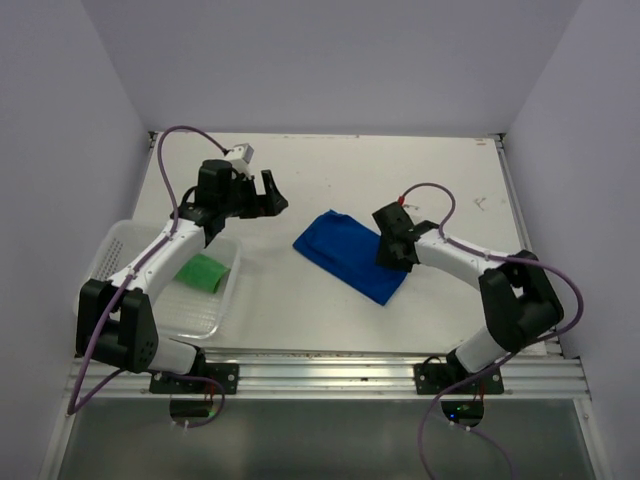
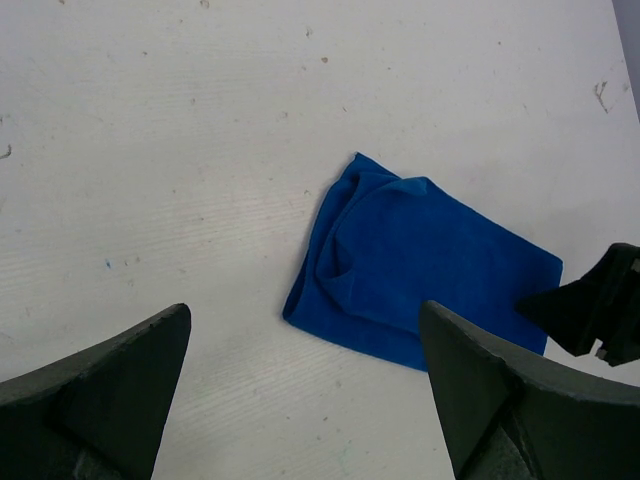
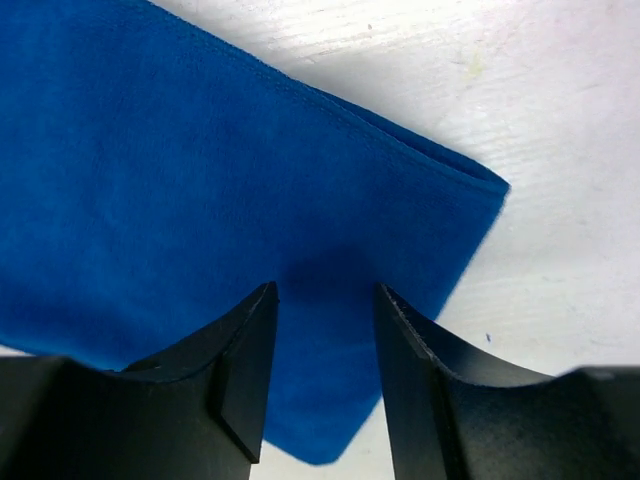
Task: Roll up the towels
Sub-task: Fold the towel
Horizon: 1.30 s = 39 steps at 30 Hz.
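The right gripper (image 3: 325, 300), jaws partly apart and empty, covered an edge of the blue towel (image 1: 345, 250). Left of that towel the left gripper (image 1: 268, 196) hovered, jaws spread wide, its arm crossing the white basket (image 1: 195, 312) that held the green towel (image 1: 202, 273).

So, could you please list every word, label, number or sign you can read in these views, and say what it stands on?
None: no view shows any legible text.
blue towel, green towel: plain cloth, no tag or print in sight.
basket: plain white, no lettering.
table: only scuffs and specks, no writing.
small white box on the left wrist: too small to tell whether it carries a marking.
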Tool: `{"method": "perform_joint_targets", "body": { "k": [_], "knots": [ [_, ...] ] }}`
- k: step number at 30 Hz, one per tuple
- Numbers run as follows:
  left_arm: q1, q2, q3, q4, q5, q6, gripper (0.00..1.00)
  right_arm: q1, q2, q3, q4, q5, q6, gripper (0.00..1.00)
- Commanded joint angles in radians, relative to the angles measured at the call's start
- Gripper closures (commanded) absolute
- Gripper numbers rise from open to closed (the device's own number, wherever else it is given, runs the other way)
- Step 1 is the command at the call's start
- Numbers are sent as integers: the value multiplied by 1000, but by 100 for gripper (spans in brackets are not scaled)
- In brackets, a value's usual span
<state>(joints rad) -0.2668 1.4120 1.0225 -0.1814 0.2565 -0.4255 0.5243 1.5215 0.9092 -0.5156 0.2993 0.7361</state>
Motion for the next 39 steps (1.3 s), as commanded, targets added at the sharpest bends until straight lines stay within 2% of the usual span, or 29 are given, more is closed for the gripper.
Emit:
{"method": "perform_joint_targets", "body": {
  "k": [1,6,10,13,14,19,28,31,34,38,39],
  "knots": [
    [-9,-2,21,13,10,22,0,8,72,72,67,14,28,52],
    [-9,-2,22,11,7,24,0,22,195,135,77,6,-24,48],
    [-9,-2,25,5,7,25,0,20,262,151,141,-139,-107,46],
    [-9,-2,27,2,1,28,0,23,331,203,121,-222,-223,44],
    [-9,-2,28,2,3,28,0,23,354,221,106,-294,-318,44],
    [-9,-8,28,2,1,27,0,63,450,353,-55,-295,-555,42],
    [-9,-7,25,5,6,24,1,77,419,413,-97,-223,-891,40],
    [-9,-7,24,5,0,24,0,72,341,395,-29,-221,-903,39],
    [-11,-8,22,5,-3,24,0,53,263,393,20,-279,-848,37],
    [-12,-15,22,7,-17,27,0,4,192,393,28,-233,-581,36],
    [-12,-15,22,8,-25,28,0,-27,175,351,37,-229,-531,36]
  ]
}}
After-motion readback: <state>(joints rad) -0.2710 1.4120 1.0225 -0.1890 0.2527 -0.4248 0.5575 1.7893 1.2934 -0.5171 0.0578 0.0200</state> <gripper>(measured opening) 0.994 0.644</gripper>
